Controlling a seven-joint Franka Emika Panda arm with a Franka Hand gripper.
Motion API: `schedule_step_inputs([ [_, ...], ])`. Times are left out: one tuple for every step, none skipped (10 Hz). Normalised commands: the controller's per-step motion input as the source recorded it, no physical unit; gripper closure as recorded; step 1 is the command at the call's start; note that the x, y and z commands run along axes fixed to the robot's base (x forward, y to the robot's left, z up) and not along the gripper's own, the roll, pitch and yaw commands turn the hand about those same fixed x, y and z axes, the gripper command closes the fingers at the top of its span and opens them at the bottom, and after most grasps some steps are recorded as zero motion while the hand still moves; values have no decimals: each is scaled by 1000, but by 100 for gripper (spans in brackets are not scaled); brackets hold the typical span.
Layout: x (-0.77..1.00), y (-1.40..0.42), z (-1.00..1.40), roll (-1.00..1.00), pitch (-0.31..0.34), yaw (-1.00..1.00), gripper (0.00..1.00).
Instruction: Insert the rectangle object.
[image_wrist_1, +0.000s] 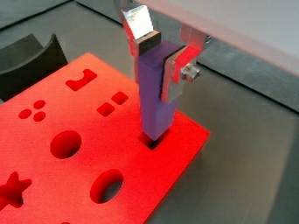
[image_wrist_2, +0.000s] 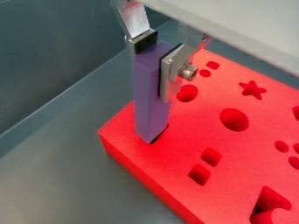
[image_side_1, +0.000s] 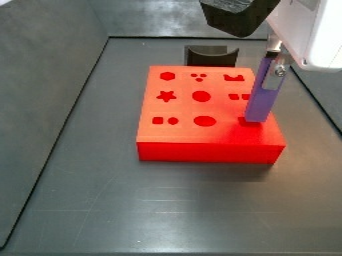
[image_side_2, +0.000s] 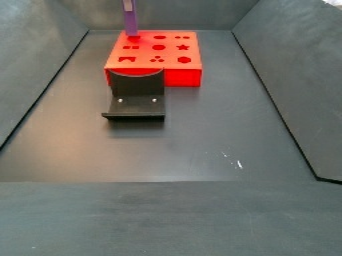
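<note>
The rectangle object is a long purple bar (image_wrist_1: 156, 101), held upright. My gripper (image_wrist_1: 162, 57) is shut on its upper part, one silver finger on each side, as both wrist views show (image_wrist_2: 158, 54). The bar's lower end meets a small rectangular slot (image_wrist_1: 151, 139) near a corner of the red block (image_wrist_1: 70, 122). I cannot tell how deep it sits. In a side view the bar (image_side_1: 262, 98) stands at the red block's (image_side_1: 201, 135) right edge under my gripper (image_side_1: 273, 62). In a side view the bar (image_side_2: 130, 18) rises from the block's (image_side_2: 156, 58) far left corner.
The red block has several other shaped holes: circles, a star, squares, an oval (image_wrist_1: 107, 185). The dark fixture (image_side_2: 135, 100) stands on the grey floor beside the block, and shows in a wrist view (image_wrist_1: 30, 57) and a side view (image_side_1: 210, 52). Grey bin walls (image_side_2: 287, 110) surround the floor.
</note>
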Motion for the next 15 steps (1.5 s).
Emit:
schedule_step_inputs([
  [0,0,-106,0,0,0,100],
  [0,0,-140,0,0,0,100],
  [0,-3,-140,0,0,0,100],
  [20,0,-169,0,0,3,100],
  [43,0,-169,9,0,143,100],
  [83,-11,-94,0,0,217,100],
  [129,-37,-97,0,0,234,100],
  [49,0,-163,9,0,217,100],
  [31,-9,-123,10,0,209,100],
  [0,-74,-69,3,0,117,100],
  [-131,0,-46,0,-21,0,100],
  [-134,0,-20,0,-23,0,100],
  [-109,0,-9,0,-16,0,100],
  [-54,0,0,0,-20,0,100],
  [0,-49,0,0,0,0,100],
])
